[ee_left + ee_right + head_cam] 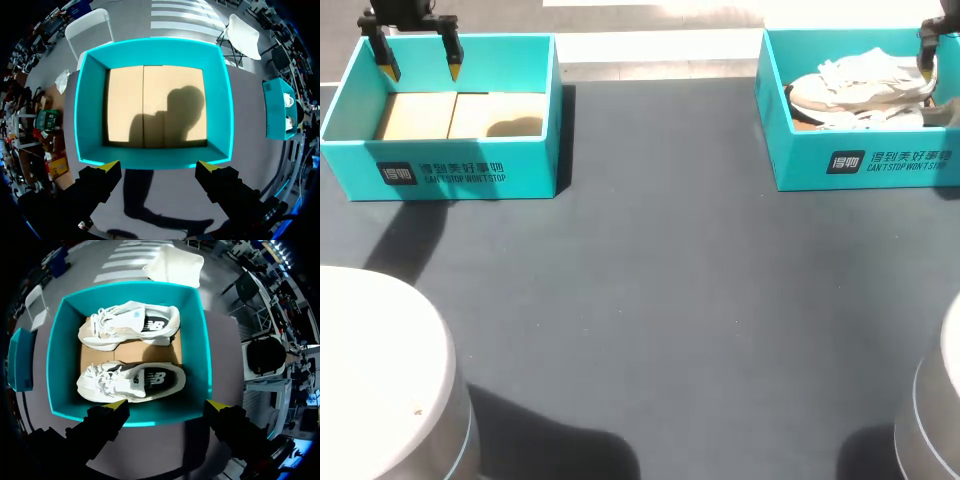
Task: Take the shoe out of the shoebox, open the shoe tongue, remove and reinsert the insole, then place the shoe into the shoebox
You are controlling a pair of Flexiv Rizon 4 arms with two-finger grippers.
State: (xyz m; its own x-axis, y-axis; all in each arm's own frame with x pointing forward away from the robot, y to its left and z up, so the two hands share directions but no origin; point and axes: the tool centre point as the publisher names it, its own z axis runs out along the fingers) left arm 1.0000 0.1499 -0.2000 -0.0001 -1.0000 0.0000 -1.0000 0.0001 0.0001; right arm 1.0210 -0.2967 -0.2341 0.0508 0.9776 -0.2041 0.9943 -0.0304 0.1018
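Dark grey desk [650, 280], broad, matte. Two open teal cardboard shoeboxes stood at its far corners. The left box [460, 175] was bare inside. The right box [860, 165] contained the pair of white-and-beige lace-up sneakers [131, 381], side by side.

Each box front bore a dark label with pale print, and each shoe had a white insole logo.

Left jaws stood apart above the bare box. Right jaws stood apart above the shoes, gripping nothing.

The shoe looked light, soft in the upper and stiffer in the sole. Likely best pinched across the heel collar, clear of loose laces.

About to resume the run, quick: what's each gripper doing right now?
Left gripper: open, empty, above the empty teal cardboard shoebox.
Right gripper: open, empty, above the other teal cardboard shoebox holding two white sneakers.
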